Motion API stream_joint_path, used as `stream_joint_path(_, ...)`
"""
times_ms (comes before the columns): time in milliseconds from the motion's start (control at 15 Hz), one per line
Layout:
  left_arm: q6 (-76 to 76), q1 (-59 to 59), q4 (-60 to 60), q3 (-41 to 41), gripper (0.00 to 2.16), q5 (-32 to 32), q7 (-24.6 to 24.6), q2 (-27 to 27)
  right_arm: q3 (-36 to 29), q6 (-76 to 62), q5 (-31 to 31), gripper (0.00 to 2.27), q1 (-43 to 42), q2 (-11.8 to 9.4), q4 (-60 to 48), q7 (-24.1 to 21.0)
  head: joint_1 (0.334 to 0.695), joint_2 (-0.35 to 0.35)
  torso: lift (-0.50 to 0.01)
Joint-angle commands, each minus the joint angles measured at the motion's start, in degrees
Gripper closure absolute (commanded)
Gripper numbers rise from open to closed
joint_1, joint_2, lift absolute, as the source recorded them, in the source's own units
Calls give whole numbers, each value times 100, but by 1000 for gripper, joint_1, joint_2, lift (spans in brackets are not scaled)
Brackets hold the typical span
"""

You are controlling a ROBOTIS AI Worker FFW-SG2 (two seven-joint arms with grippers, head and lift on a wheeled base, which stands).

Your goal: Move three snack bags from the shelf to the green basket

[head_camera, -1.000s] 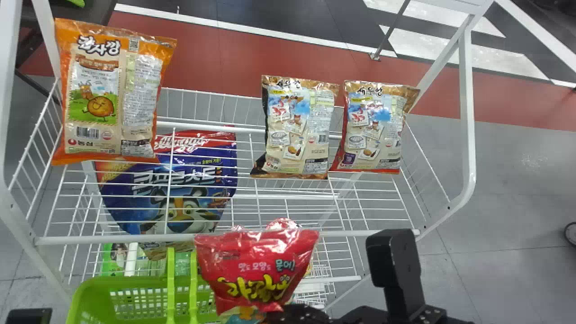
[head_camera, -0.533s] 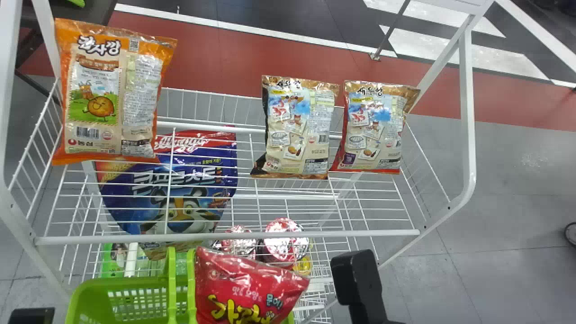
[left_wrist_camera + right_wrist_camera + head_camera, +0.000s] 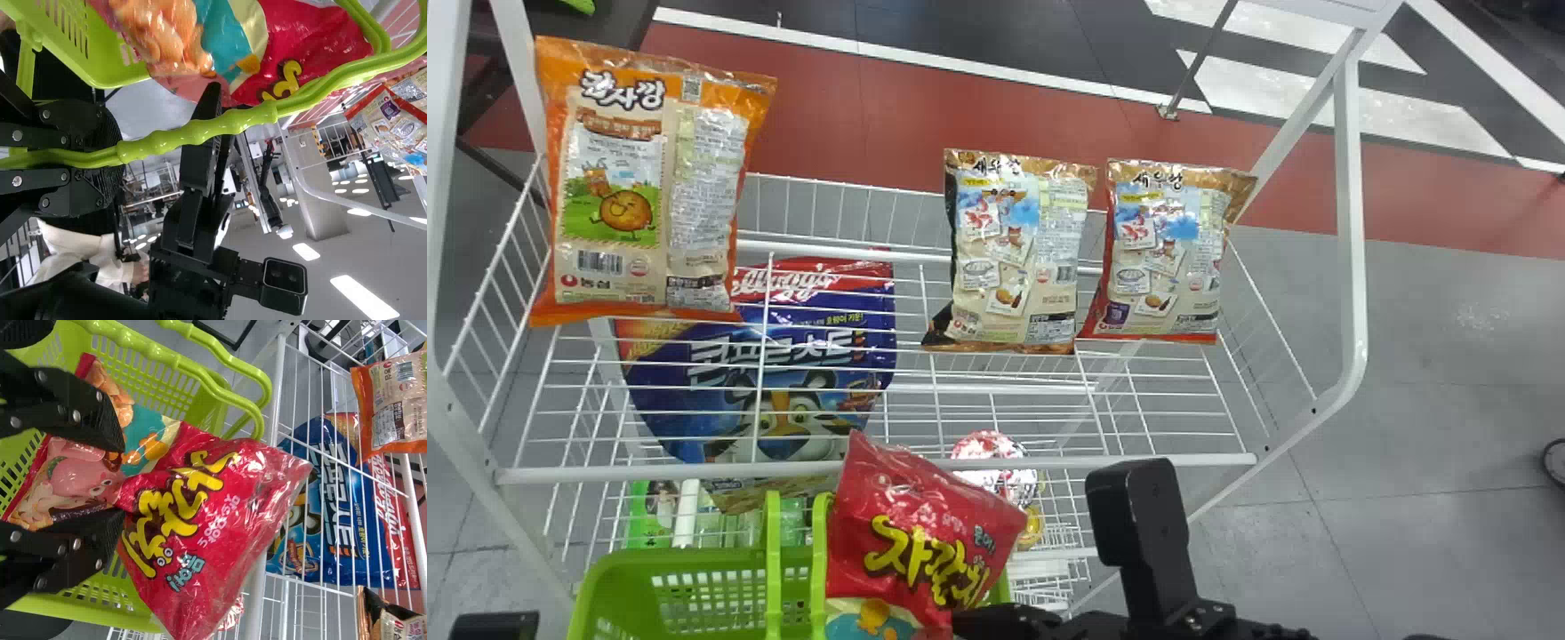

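Observation:
My right gripper (image 3: 960, 615) is letting go of a red snack bag (image 3: 911, 524) over the right part of the green basket (image 3: 667, 562), beside its raised handles. In the right wrist view my right gripper (image 3: 121, 480) is opening on the bag's lower part, and the red snack bag (image 3: 200, 500) tilts out past the basket's edge. A black part of my left gripper (image 3: 494, 625) shows at the head view's lower left corner. Seen from the left wrist, my left gripper (image 3: 117, 155) is shut on the green basket's handle (image 3: 213, 128).
On the white wire shelf (image 3: 1156, 460) stand an orange snack bag (image 3: 649, 187) at left and two brown-topped bags (image 3: 1018, 253) (image 3: 1169, 253) at right. A blue cereal bag (image 3: 783, 382) and round red-and-white packs (image 3: 996, 458) lie on a lower level.
My right gripper has carried the red bag left, dipping and then rising a little, and the bag now leans. Basket and left gripper have shifted slightly right.

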Motion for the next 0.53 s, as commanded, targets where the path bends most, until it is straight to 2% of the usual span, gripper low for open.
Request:
stream_joint_path(0,0,-7,-1,-15,1953,0,7,4,0,82,-14,53,71,-1,-199,7,695,-350,-48)
stream_joint_path(267,0,-25,8,-33,1953,0,15,4,-219,82,-14,53,300,-10,-780,-37,695,-350,-48)
stream_joint_path(333,0,-34,8,-33,1953,9,15,4,-307,82,-14,53,361,-10,-797,-168,695,-350,-48)
stream_joint_path(467,0,-25,-1,-50,1953,0,15,4,-334,82,408,49,396,-10,-788,-353,695,-350,-48)
